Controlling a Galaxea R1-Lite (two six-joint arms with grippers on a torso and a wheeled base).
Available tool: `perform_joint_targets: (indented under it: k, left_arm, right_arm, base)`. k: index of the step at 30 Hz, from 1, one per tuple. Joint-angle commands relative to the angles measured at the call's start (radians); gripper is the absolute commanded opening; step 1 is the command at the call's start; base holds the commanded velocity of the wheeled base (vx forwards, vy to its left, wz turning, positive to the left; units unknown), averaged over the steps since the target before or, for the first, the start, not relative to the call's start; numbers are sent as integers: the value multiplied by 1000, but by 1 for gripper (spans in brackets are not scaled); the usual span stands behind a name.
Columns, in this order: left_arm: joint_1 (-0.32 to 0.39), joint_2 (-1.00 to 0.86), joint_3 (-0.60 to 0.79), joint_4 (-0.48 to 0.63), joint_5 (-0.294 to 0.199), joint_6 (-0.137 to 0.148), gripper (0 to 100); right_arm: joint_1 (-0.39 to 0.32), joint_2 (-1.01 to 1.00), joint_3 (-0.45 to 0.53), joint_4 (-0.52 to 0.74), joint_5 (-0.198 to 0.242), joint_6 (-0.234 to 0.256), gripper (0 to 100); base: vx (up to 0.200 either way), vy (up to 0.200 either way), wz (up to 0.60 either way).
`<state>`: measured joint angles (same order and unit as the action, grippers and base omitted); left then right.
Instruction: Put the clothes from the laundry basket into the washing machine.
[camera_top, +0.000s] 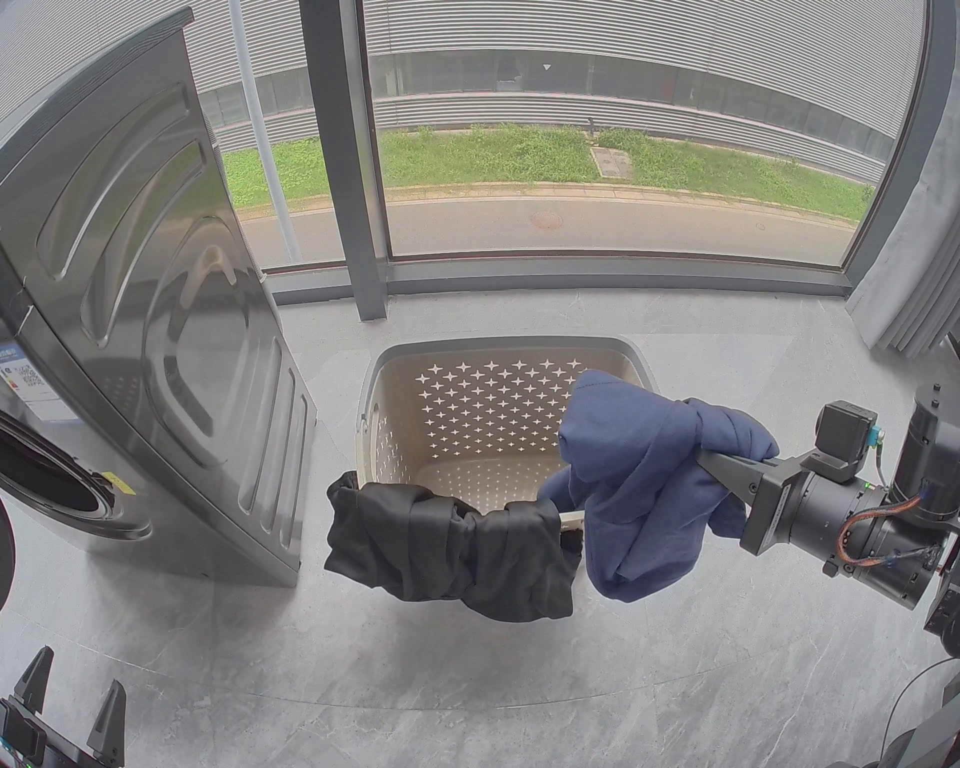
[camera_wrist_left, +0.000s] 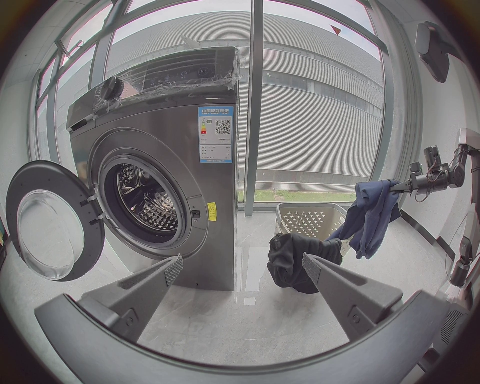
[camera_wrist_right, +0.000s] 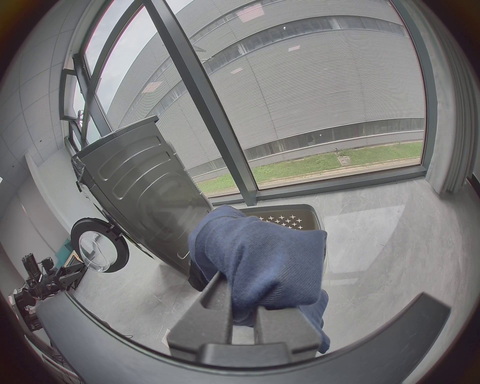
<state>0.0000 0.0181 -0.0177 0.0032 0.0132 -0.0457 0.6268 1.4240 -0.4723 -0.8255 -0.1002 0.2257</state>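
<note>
I see grey floor (camera_top: 500, 685), window (camera_top: 620, 150) at 12. Washing machine (camera_top: 150, 300) at 9, door (camera_wrist_left: 50, 220) open. Laundry basket (camera_top: 480, 400) centre, black garment (camera_top: 450, 550) over near rim. Right gripper (camera_top: 705, 462) pinching blue garment (camera_top: 630, 480); left gripper (camera_wrist_left: 241, 264) spread.

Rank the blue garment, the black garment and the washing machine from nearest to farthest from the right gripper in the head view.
1. Blue garment: held in the right gripper, by the basket's right side.
2. Black garment: draped over the basket's front rim, to the left.
3. Washing machine: far left, past the basket.
</note>
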Motion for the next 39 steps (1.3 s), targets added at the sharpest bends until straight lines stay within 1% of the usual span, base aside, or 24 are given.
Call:
perform_joint_targets:
  k: [1, 8, 14, 18, 25, 39]
  left_arm:
    - [0, -13, 15, 0, 1, 0, 100]
    - [0, -13, 15, 0, 1, 0, 100]
    - [0, -13, 15, 0, 1, 0, 100]
    - [0, -13, 15, 0, 1, 0, 100]
    - [0, -13, 15, 0, 1, 0, 100]
    - [0, -13, 15, 0, 1, 0, 100]
  right_arm:
    - [4, -5, 11, 0, 5, -2, 0]
    - [7, -2, 4, -1, 8, 0, 0]
    - [10, -2, 1, 0, 10, 0, 0]
    - [11, -2, -2, -1, 11, 1, 0]
    - [25, 4, 9, -76, 14, -3, 0]
    - [39, 6, 14, -76, 16, -3, 0]
  base:
    - [-200, 0, 0]
    - [-200, 0, 0]
    - [0, 0, 0]
    - [0, 200, 0]
    - [0, 200, 0]
    - [0, 200, 0]
